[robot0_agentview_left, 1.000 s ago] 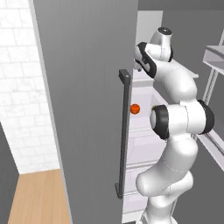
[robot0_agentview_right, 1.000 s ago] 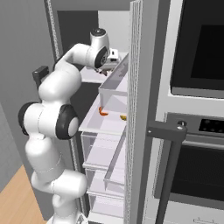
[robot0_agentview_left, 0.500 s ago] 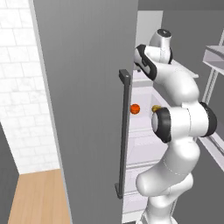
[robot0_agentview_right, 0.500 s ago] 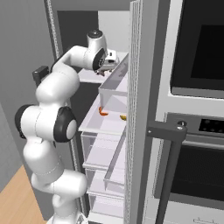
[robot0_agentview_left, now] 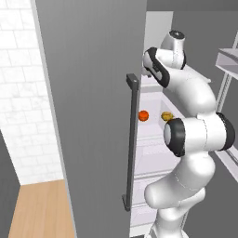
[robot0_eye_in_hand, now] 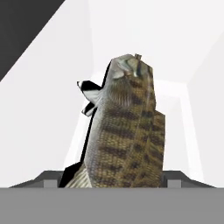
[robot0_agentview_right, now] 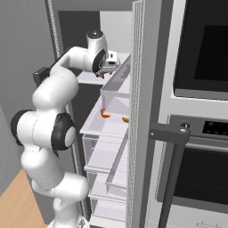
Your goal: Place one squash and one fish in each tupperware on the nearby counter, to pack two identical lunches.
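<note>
fish tail behind grey band

Counted here: two squash, one orange-red squash and one yellow-ochre squash side by side on a fridge shelf, one scaly brown fish, two open fridge doors, and two dark door handles.

Open grey fridge doors (long dark handles), white brick wall, wooden floor.

We can read no text, label, brand, number or sign on anything in these pictures, including the appliances and their fronts.
</note>
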Robot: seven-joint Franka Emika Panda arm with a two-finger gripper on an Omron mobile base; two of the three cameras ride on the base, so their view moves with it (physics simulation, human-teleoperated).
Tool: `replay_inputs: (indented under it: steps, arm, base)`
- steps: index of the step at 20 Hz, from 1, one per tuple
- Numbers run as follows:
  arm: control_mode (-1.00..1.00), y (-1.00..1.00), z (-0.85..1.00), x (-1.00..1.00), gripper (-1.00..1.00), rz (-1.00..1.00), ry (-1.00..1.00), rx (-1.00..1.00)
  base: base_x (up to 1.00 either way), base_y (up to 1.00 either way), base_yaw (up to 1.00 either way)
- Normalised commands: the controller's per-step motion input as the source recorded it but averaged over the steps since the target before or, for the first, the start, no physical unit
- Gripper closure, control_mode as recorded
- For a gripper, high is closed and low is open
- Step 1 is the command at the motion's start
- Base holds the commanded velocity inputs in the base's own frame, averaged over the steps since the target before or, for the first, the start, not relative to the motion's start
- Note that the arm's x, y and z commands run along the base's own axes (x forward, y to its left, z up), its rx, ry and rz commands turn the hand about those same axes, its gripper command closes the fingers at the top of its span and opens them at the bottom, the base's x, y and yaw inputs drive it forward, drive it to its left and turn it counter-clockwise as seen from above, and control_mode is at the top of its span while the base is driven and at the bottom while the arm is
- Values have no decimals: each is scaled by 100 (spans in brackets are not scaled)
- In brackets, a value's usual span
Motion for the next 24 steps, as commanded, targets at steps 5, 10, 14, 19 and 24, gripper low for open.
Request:
replay_inputs:
  steps: [5,10,14,19,24]
  arm:
    - [-100,0,12,-100,100,0,-14,0]
    - [-100,0,6,-100,100,0,-5,0]
    - [-100,0,0,-100,100,0,0,0]
    - [-100,6,-8,-100,100,1,0,0]
    - [-100,12,-47,-100,100,0,0,0]
  base:
    - [0,0,0]
    - [0,0,0]
    - [0,0,0]
    - [0,0,0]
    - [0,0,0]
